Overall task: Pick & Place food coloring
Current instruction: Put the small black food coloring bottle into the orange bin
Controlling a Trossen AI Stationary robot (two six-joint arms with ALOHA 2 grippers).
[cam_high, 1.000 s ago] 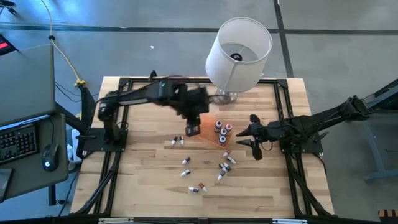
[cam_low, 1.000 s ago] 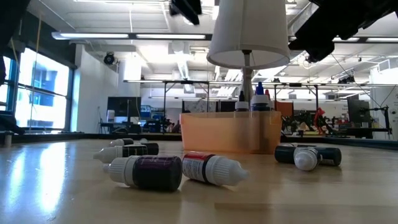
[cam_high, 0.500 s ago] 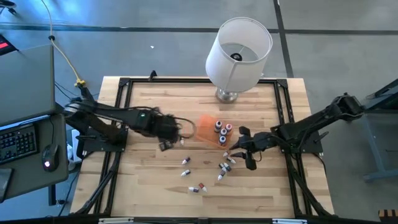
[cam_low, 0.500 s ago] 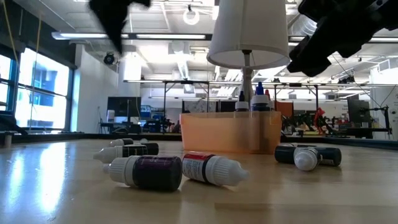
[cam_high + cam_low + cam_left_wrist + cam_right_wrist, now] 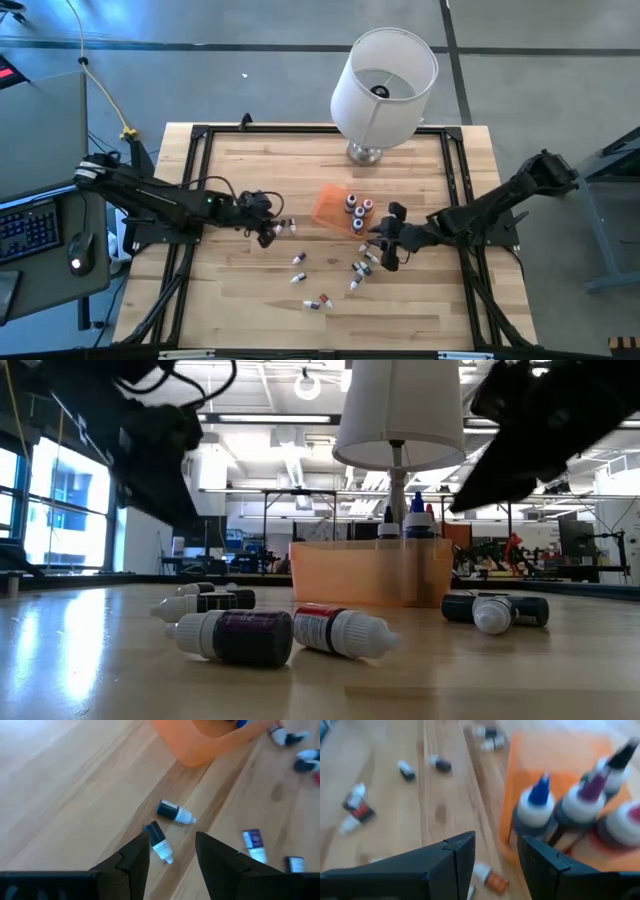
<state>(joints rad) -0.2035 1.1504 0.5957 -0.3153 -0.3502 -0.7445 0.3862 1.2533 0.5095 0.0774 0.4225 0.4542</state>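
Observation:
Several tiny food coloring bottles lie on their sides on the wooden table (image 5: 230, 300): a pair (image 5: 289, 229) at mid-left, singles (image 5: 298, 260) and a cluster (image 5: 362, 265) nearer the front. Four more bottles (image 5: 355, 209) stand upright in the small orange box (image 5: 330, 207). My left gripper (image 5: 268, 229) hangs open, low over the table, just left of the pair. In the left wrist view two dark bottles lie by its fingers (image 5: 172, 840), untouched. My right gripper (image 5: 385, 246) is open too, right of the box and above the cluster, facing the box (image 5: 555, 760).
A table lamp with a white shade (image 5: 383, 85) stands at the far edge, right behind the orange box. A black frame (image 5: 200, 135) runs round the tabletop. More bottles (image 5: 285, 635) lie near the front edge. A keyboard and mouse (image 5: 40, 235) sit off the table's left.
My left gripper has dropped from above the orange box and swung toward the table's left edge, rolling as it went, down to the pair of bottles. My right gripper has sunk and crept toward the table's left, closer to the box. No bottle has moved.

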